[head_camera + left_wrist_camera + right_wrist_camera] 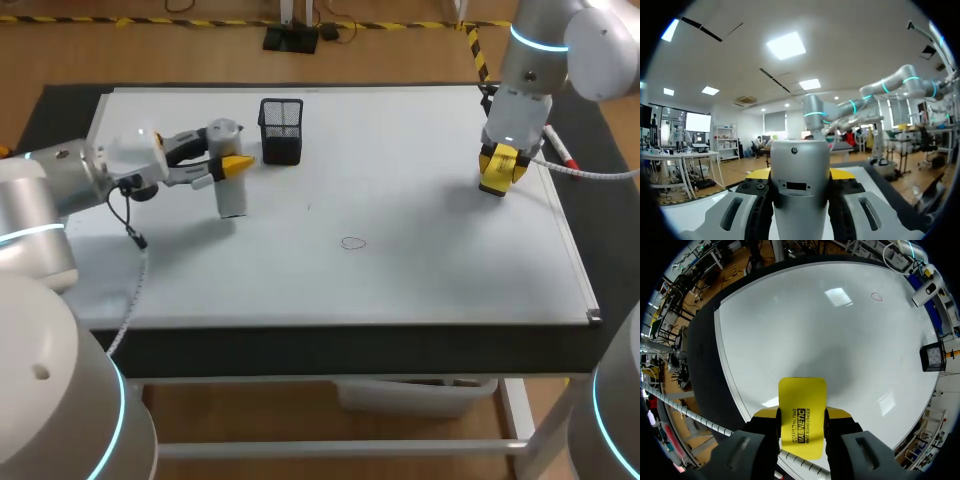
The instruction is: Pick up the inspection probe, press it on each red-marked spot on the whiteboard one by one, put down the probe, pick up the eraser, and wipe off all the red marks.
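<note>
Silver metal fills the lower middle of what my left wrist camera sees: the probe [800,185] stands between the fingers of my left gripper [234,165], both fingers pressed against its sides. It hides the yellow tips except for a sliver on either side. Its lower end is cut off in that view, and from above I cannot tell whether it touches the whiteboard [420,270] or hangs just over it. The probe is upright toward the board's far left corner, just beside a black mesh pot [281,130]. My left arm comes in low over the left edge, fingers level across the board. My right gripper [801,413] points straight down near the right edge, toward the far right corner, clamped from two sides on the yellow eraser [802,395]. From above, the eraser and the yellow tips run together, and whether the eraser rests on the board is hard to judge. One small ring-shaped mark [353,243] lies around the middle, nearer the near edge, well apart from both grippers. It is faint from above and reddish from my right wrist. A marker pen [558,147] lies just off the right edge, partly behind my right arm.
</note>
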Motion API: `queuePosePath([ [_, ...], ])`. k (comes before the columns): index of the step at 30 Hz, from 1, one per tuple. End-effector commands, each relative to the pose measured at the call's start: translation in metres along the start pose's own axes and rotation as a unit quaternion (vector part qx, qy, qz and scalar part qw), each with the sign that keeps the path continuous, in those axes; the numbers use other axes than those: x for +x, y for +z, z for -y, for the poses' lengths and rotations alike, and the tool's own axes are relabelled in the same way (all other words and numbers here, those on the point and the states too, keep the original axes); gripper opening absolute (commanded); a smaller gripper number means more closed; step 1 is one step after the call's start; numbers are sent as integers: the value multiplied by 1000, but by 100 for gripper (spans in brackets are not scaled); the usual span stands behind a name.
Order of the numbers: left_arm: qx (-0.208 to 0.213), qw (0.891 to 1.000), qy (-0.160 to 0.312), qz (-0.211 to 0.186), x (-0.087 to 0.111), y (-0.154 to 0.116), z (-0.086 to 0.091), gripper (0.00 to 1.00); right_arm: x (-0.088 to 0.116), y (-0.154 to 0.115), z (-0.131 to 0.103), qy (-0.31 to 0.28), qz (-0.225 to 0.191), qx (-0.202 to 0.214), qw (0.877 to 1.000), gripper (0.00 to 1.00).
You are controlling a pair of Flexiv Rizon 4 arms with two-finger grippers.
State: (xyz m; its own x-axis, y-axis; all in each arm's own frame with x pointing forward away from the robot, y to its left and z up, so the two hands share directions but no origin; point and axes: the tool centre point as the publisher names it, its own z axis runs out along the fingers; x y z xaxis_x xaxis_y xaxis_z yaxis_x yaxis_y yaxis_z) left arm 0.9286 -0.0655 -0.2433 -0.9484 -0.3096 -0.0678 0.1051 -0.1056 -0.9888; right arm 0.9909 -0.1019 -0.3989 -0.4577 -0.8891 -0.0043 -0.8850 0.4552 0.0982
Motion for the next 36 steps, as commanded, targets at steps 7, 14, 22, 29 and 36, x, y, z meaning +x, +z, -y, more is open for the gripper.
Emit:
queuePosePath([
  [7,-1,1000,-3,25,-12,-28,1,0,0,-1,1,-1,-2,0,1000,0],
  [14,-3,999,-3,35,-20,-38,1,0,0,-1,1,-1,-2,0,1000,0],
  [22,-2,999,-1,43,-26,-48,2,0,0,-1,1,-1,-2,0,1000,0],
  [29,-1,999,2,43,-26,-50,5,0,0,-1,1,-1,-2,0,1000,0],
  [36,-1,999,2,43,-26,-50,5,0,0,-1,1,-1,-2,0,1000,0],
])
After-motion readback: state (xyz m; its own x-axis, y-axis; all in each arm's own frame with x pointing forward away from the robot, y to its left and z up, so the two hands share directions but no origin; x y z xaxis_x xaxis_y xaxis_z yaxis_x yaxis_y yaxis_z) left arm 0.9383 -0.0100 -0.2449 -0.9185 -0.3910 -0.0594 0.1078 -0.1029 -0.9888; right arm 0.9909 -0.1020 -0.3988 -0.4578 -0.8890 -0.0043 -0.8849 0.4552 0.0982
